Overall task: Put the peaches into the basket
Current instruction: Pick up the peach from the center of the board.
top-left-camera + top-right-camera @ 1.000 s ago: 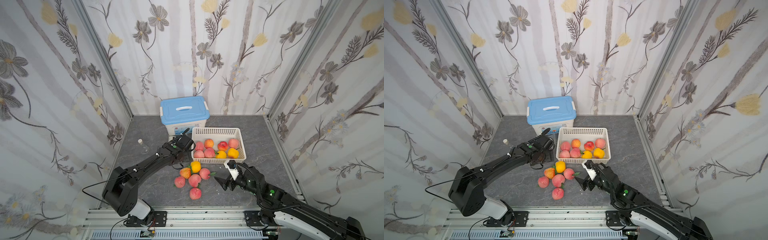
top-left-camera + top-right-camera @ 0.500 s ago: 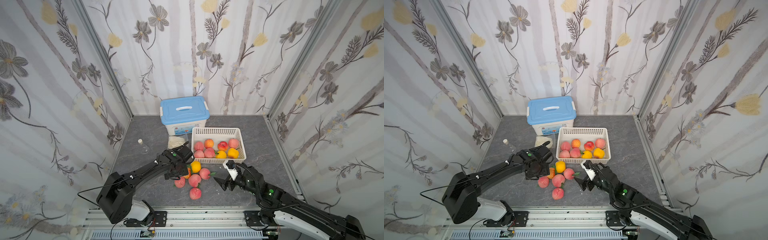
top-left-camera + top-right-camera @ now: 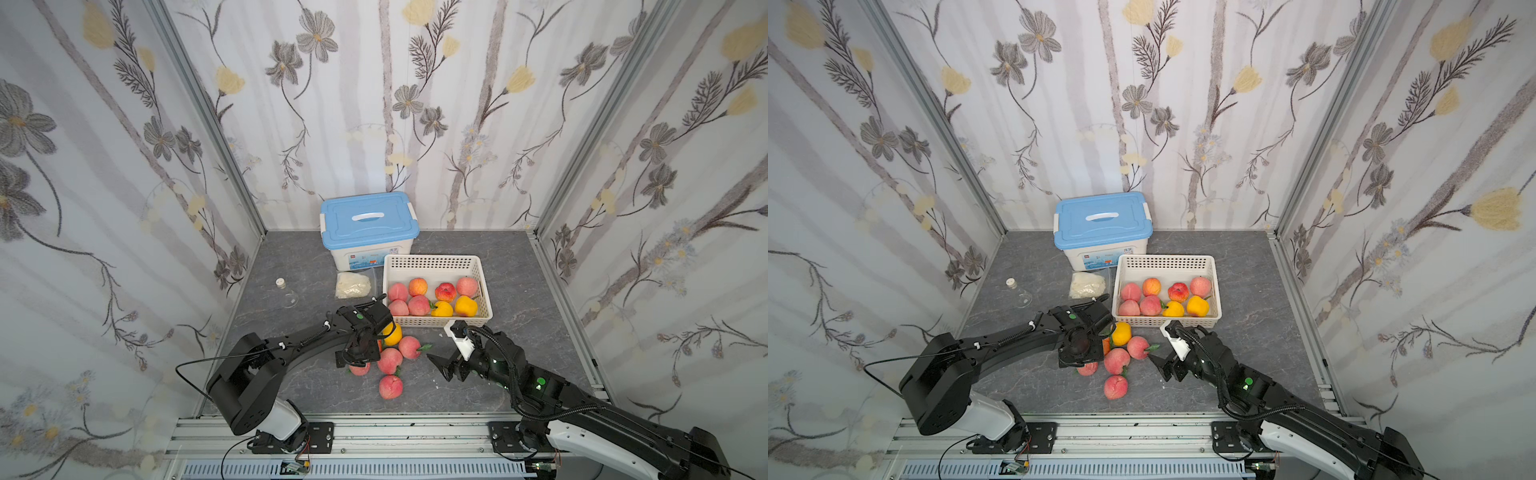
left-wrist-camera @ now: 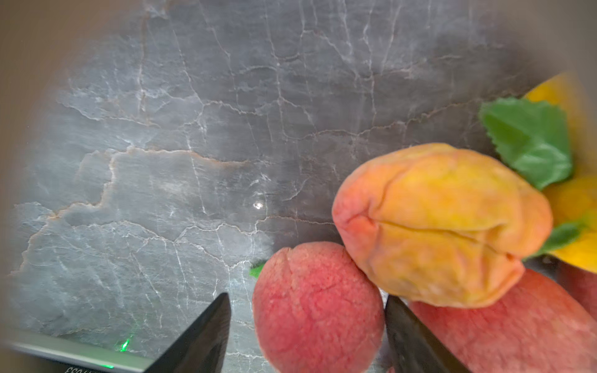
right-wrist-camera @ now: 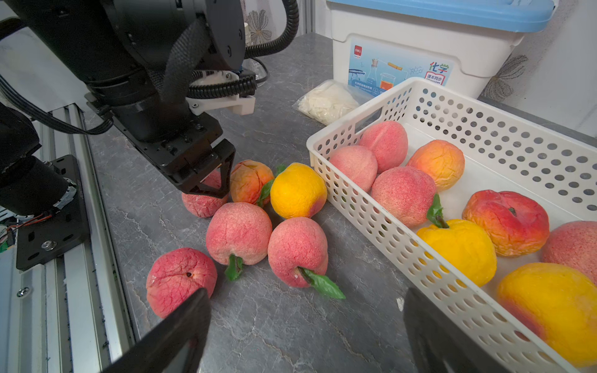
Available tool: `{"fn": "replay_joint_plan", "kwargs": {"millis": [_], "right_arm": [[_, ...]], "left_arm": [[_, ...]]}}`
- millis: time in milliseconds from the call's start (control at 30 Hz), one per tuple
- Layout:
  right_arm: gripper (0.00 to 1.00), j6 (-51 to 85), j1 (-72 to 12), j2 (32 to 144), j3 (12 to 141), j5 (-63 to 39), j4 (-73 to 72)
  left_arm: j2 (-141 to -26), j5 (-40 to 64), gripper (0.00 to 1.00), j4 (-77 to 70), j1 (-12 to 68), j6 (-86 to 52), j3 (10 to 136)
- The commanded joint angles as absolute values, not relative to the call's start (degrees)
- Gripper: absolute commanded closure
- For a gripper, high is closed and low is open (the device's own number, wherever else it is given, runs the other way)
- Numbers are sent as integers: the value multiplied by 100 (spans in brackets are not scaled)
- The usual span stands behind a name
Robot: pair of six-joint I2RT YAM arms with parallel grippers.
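Saw eight peaches in the basket, left gripper parted astride a loose pink peach, right gripper wide, empty.

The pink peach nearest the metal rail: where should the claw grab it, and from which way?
Take the front peach across its round middle, straight down from above. It is a plain ball with no leaf showing, and bare table lies on both its sides, so fingers fit there. The open left claw is closest.

Grey marbled tabletop bears basket, lidded box, bag, small flask and six loose peaches.
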State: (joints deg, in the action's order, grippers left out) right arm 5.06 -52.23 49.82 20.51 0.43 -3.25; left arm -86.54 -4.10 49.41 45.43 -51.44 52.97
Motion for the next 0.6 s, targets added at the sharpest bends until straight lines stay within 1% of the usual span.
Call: {"fn": "replay_joint_plan", "kwargs": {"millis": [0,233,333,433,567], "right_arm": [[7,410,-5228,5001,2104,114,-562],[7,409,-5239,4993,2109,93,-562],[8,366,-5247,4966,2092,-97,-604],[8,222,-5314,4865,2023,-663,-723],[7,115,-5418,4746,1947,-1021,-813]], "left_arm": [[-8718,-484,29,4897,4552,-5234,5232],[-8631,-509,40,4946,4557,-5282,5111],[-8524,-531,41,4994,4572,-5278,5115],[-8416,-553,41,5059,4589,-5250,5140],[-8270,-605,42,5141,4627,-5168,5266]]}}
